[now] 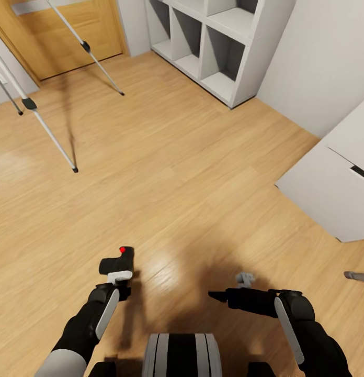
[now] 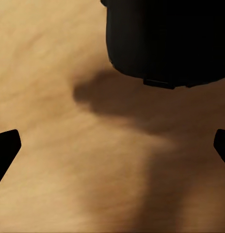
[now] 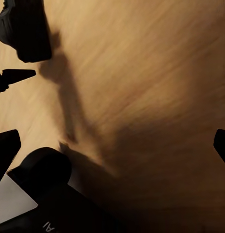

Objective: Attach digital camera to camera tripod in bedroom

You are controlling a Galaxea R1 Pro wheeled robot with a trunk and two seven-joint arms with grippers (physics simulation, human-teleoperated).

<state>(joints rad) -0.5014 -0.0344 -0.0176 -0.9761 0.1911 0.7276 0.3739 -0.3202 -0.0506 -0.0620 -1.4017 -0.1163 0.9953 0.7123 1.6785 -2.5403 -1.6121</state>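
A: Start with the head camera. Where is the small black compact digital camera [image 1: 118, 260] with the red spot?

B: It sits at the tip of the left gripper [image 1: 119, 276], raised above the light wood plank floor [image 1: 192, 173], with the red spot facing up. The black fingers are spread wide apart, so the left claw isn't gripping the camera.

A: And the tripod?

B: The camera tripod [image 1: 43, 120], with silver telescoping legs and black joints and feet, stands at the upper left, well apart from the camera. Three legs show; its head is cut off by the frame. Behind it is a wooden door [image 1: 67, 36], and to the right a white cube shelf [image 1: 224, 47] against the pale grey wall [image 1: 323, 63]. A white cabinet [image 1: 333, 183] fills the right edge.

A: The right arm?

B: The right gripper [image 1: 231, 288] hangs low over the floor, pointing toward the left arm, holding nothing.

A: Left wrist view?

B: The camera's black body [image 2: 166, 41] looms over the planks, its shadow below. Dark finger tips [image 2: 6, 145] show at both edges.

A: Right wrist view?

B: Black fingertips [image 3: 6, 148] sit far apart at opposite edges with bare floor between, so that claw is spread open. The camera [image 3: 25, 29] shows in a corner, beside the left arm's dark casing [image 3: 49, 194].
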